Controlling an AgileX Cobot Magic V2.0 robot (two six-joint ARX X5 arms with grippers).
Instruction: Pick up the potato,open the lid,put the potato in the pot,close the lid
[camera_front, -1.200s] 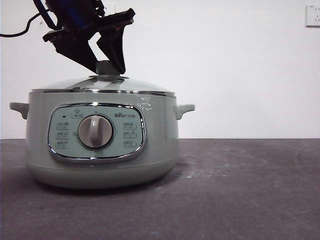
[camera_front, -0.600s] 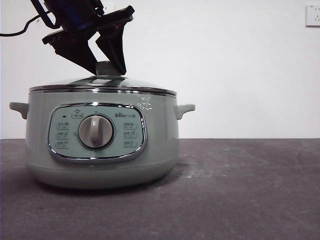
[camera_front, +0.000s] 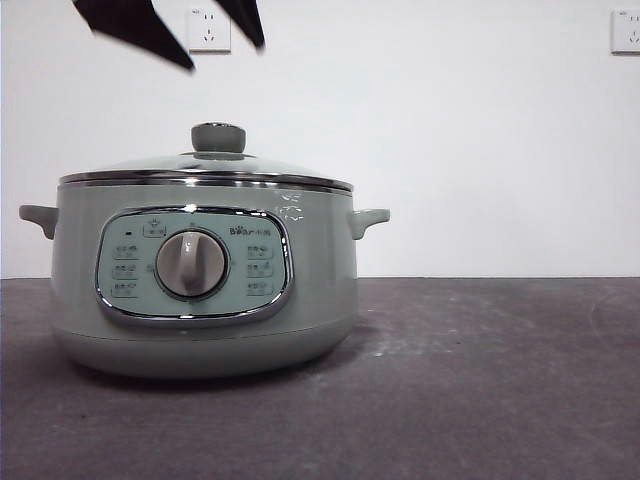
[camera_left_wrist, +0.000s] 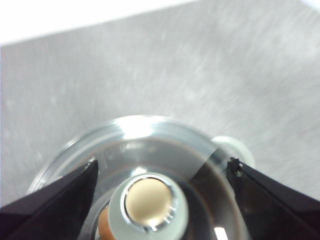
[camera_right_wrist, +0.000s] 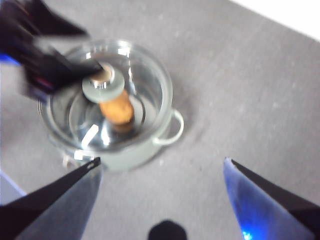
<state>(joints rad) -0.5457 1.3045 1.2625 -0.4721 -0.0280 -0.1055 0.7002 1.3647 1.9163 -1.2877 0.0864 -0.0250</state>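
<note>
The pale green pot stands at the left of the table with the glass lid seated on its rim. My left gripper is open and empty, well above the lid's green knob. In the left wrist view its jaws stand wide on either side of the knob. The potato lies inside the pot under the lid; an orange sliver of it shows in the left wrist view. My right gripper is open and empty, high above the table to one side of the pot.
The grey table stretches to the right of the pot. A white wall behind carries two outlets. The left arm shows blurred over the pot in the right wrist view.
My left gripper has let go of the lid's knob and risen to the top of the front view. The lid has settled flat on the pot.
</note>
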